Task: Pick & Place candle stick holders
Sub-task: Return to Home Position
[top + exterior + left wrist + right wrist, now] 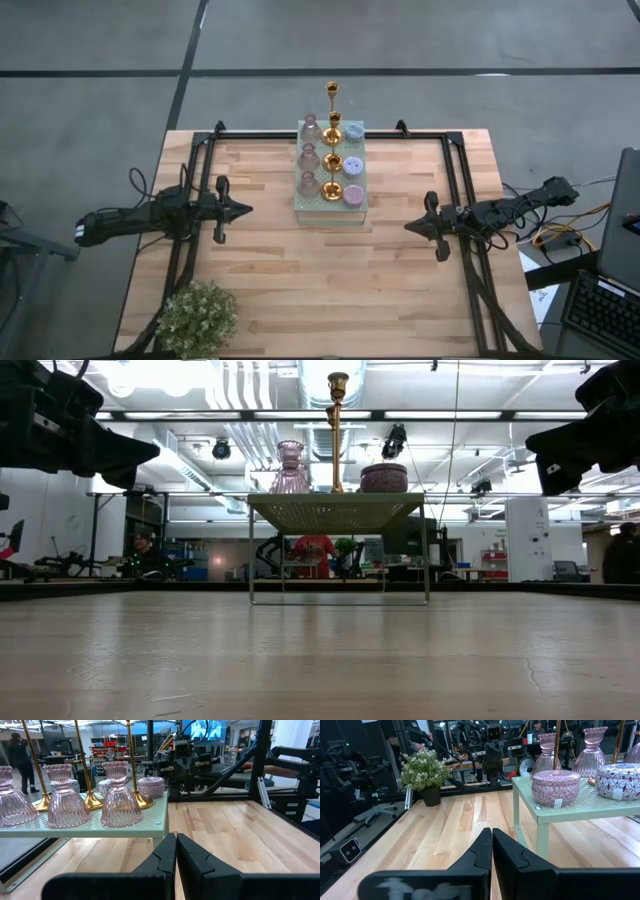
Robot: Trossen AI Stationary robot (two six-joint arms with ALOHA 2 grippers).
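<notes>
1. The high view shows nine candle stick holders [333, 160] in three near-to-far rows on the pale green perforated shelf [318, 208], mid-table [280, 290]. The low view shows only one holder from each row.
2. All stand upright, long axes vertical.
3. Left gripper [247, 210] and right gripper [408, 227] sit well apart from the shelf, fingers pressed together, holding nothing.

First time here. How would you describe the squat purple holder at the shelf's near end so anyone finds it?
A pale green shelf stands on the wooden table. Follow its row of holders on the right arm's side to the end nearest the table's centre: the squat mauve holder. Its rowmates are paler blue-grey; the gold holder beside it is tall and slim.
</notes>
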